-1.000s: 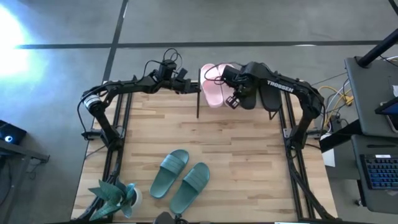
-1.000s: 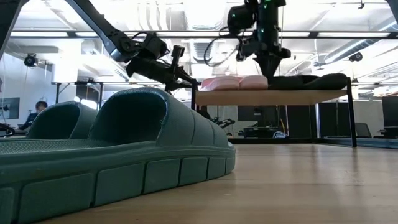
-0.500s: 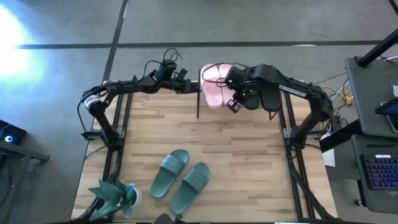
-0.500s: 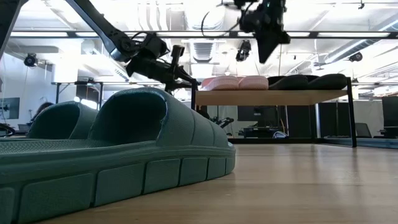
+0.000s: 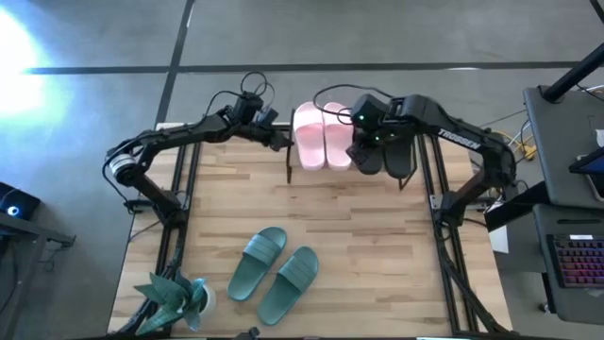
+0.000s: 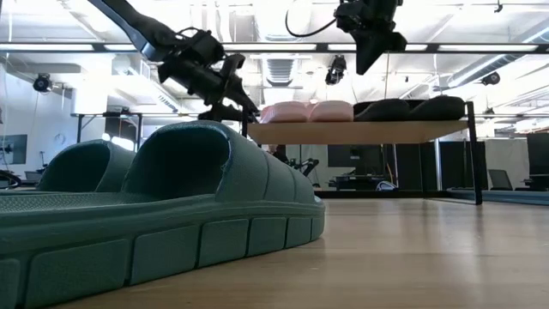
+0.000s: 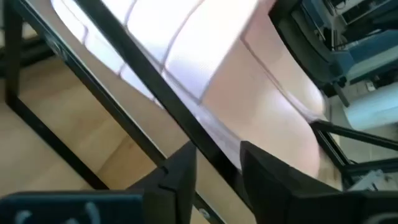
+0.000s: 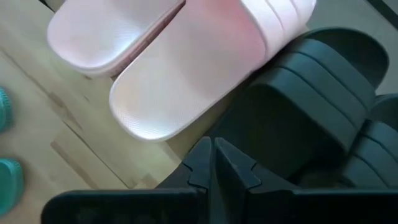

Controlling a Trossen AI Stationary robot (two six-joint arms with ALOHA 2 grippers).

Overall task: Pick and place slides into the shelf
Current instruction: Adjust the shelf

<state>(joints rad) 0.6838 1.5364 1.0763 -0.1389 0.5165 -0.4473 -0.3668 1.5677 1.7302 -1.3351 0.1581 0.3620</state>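
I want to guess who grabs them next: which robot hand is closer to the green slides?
Left gripper, slightly: beside the shelf's end. Right gripper hangs over the black slides. Both are far from the green slides.

A small potted plant (image 5: 175, 299) sits at one corner of the wooden table (image 5: 377, 236), a keyboard (image 5: 576, 262) lies on a grey desk (image 5: 566, 142) beside it

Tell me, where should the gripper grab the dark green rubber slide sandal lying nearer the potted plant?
Probably the wide strap of that dark green rubber slide sandal, coming from straight above. It lies sole-down on the big wooden table, so the strap arches up as a raised band; one finger could slip under at the open toe and pinch it. Its twin lies close beside.
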